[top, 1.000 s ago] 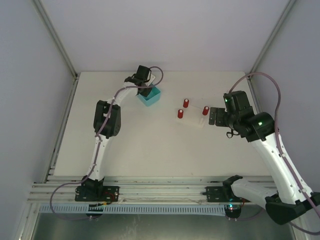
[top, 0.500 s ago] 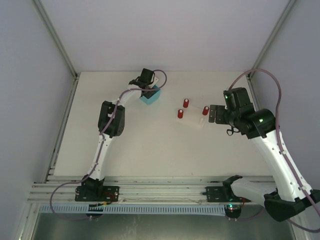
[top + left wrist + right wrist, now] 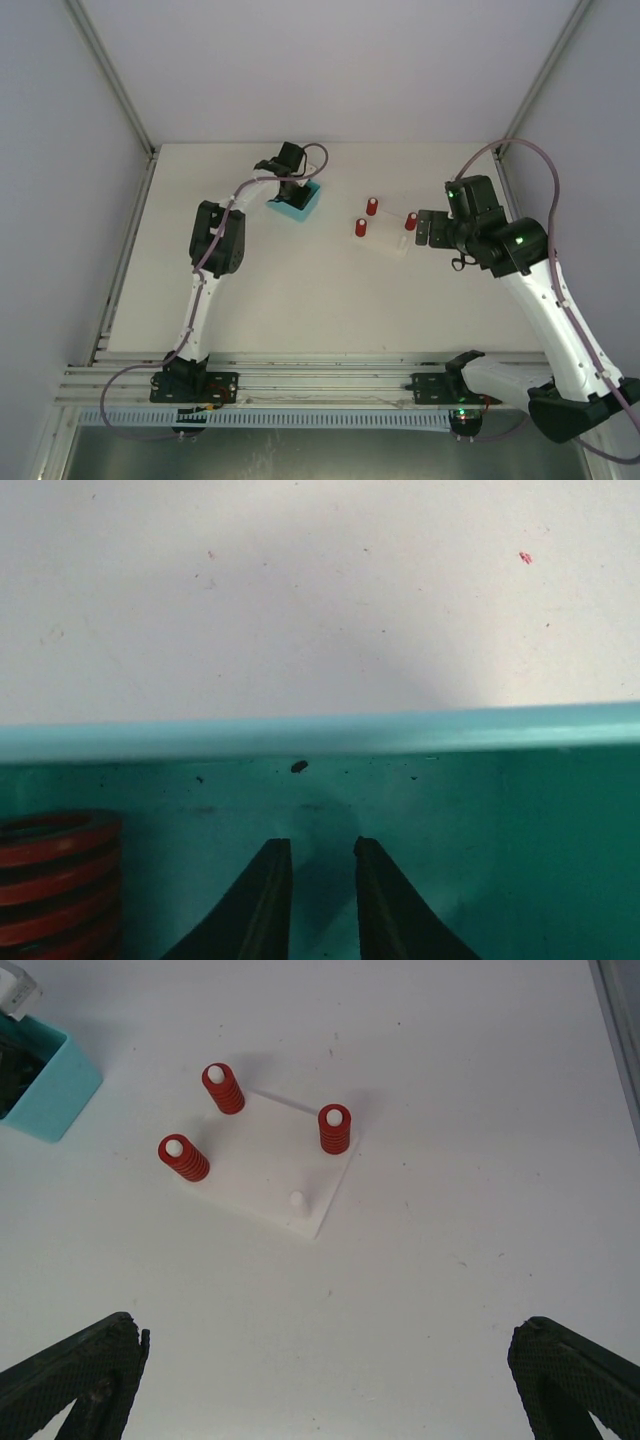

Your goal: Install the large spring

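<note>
A large red spring stands inside the teal bin, at the lower left of the left wrist view. My left gripper reaches down into the bin; its fingertips stand a narrow gap apart with nothing between them, to the right of the spring. The white plate carries three red springs on pegs and one bare white peg. My right gripper hovers wide open and empty just right of the plate.
The bin rim crosses the left wrist view, with white table beyond it. The bin corner also shows at the far left of the right wrist view. Frame rails run along the table's left and right edges.
The teal bin has shifted and turned a little toward the near left with my left gripper inside it. The right arm has barely moved.
</note>
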{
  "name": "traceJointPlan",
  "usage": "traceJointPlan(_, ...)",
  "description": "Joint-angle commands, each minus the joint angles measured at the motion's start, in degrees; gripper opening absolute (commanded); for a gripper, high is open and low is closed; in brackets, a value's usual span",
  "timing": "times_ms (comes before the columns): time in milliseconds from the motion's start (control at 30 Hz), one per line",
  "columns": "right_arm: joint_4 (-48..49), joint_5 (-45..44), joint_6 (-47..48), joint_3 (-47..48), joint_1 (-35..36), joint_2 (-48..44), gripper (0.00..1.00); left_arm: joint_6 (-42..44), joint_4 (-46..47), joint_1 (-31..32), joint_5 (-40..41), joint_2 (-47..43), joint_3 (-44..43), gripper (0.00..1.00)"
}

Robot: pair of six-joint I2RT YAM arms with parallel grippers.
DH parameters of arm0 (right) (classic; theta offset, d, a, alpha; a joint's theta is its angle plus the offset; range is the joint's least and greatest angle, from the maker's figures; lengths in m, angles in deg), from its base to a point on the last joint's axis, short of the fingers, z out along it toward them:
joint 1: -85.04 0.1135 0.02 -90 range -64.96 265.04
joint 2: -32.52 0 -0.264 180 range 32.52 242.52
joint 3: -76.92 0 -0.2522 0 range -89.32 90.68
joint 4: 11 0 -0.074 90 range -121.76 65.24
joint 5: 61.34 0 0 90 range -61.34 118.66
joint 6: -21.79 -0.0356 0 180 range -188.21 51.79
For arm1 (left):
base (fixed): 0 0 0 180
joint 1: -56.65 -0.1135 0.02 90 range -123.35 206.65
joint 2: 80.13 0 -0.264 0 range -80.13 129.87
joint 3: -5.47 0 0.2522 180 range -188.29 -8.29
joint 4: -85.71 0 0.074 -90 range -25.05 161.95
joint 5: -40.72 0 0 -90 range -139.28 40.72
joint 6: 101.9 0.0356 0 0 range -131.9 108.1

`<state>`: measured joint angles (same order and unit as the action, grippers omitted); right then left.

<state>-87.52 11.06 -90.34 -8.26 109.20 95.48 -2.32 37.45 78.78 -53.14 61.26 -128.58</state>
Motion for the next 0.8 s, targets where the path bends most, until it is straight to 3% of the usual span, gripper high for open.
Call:
traceJointPlan(0, 0.78, 0.31, 0.13, -0.69, -0.09, -0.91, 1.00, -1.61, -4.33, -0.33, -2.06, 2.58, -2.40, 0.21)
traceJointPlan(167, 0.71, -0.36, 0.09, -1.71, -0.08, -2.56, 1.00, -1.60, -4.49, -0.33, -0.81, 2.14, -3.58, 0.08)
traceJointPlan(433, 0.87, -0.63, -0.54, -2.74, -0.09, -3.82, 1.00, -4.32, -0.11, -1.27, -3.20, -3.01, -2.47, 0.00)
traceJointPlan(767, 1.47, -0.25, -1.49, -3.24, -0.08, -4.60, 1.00, -5.54, 2.88, -2.01, -4.56, -8.72, -0.88, 0.00)
